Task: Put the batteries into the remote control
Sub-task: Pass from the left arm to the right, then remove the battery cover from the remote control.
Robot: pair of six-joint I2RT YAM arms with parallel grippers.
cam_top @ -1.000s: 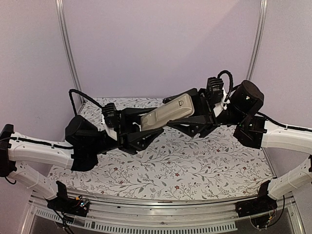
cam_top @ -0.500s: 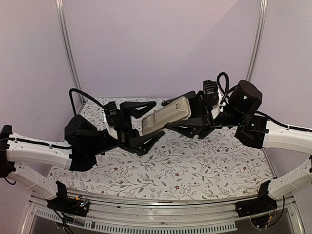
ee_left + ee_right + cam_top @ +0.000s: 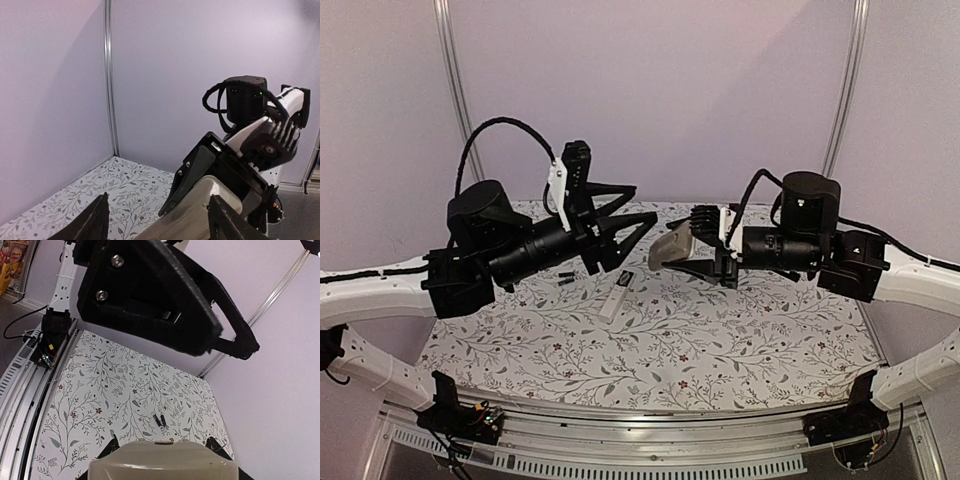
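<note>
Here, the right gripper is clamped on the remote control, with one finger above and one below its rear end. It holds the remote in the air over the middle of the worktop, and the free end points toward the left arm. In the right wrist view the pale body of the remote fills the bottom edge between the two fingers. The left gripper hangs a little higher and faces the remote from the left. Its fingers are spread apart with nothing between them, and it does not touch the remote.

Below, on the flowered worktop, the batteries lie well apart from both grippers. They are small dark cylinders close to each other, under the left arm. Near them, to the right, lies a slim white strip. I think it may be the cover of the battery compartment, but I cannot confirm this. I also cannot tell whether the compartment is open.

The batteries are probably light, stiff and smooth. Being round, they can easily roll away or slip out of the fingers. I would take one across the middle of its body, with the fingers on both sides of its long axis, closing low near the cloth. The remote looks like rigid plastic. It is held only at one end, so pressing a battery into it may lever it, and the hold must be firm.
</note>
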